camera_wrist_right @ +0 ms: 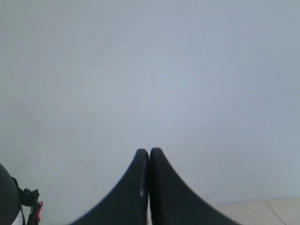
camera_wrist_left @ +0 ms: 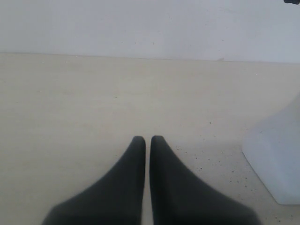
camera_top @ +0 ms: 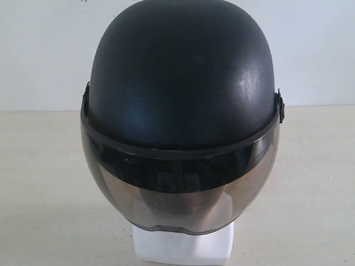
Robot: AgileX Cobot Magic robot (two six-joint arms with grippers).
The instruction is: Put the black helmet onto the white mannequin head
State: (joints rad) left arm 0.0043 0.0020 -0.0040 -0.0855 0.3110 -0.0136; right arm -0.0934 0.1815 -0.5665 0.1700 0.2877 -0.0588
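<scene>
The black helmet (camera_top: 183, 77) sits on the white mannequin head, filling the exterior view. Its smoky visor (camera_top: 177, 191) hangs down over the face, which shows dimly through it. Only the head's white squared base (camera_top: 183, 246) is plainly seen under the visor. In the left wrist view that base (camera_wrist_left: 276, 159) stands off to one side, apart from my left gripper (camera_wrist_left: 147, 139), which is shut and empty above the table. My right gripper (camera_wrist_right: 149, 151) is shut and empty, facing the wall, with an edge of the helmet (camera_wrist_right: 7, 194) at the frame's corner. Neither gripper appears in the exterior view.
A pale beige tabletop (camera_top: 44, 183) spreads round the base, with small dark specks (camera_wrist_left: 220, 168) near it. A plain white wall (camera_top: 44, 50) rises behind the table. A black and red strap buckle (camera_wrist_right: 32, 201) hangs by the helmet's edge.
</scene>
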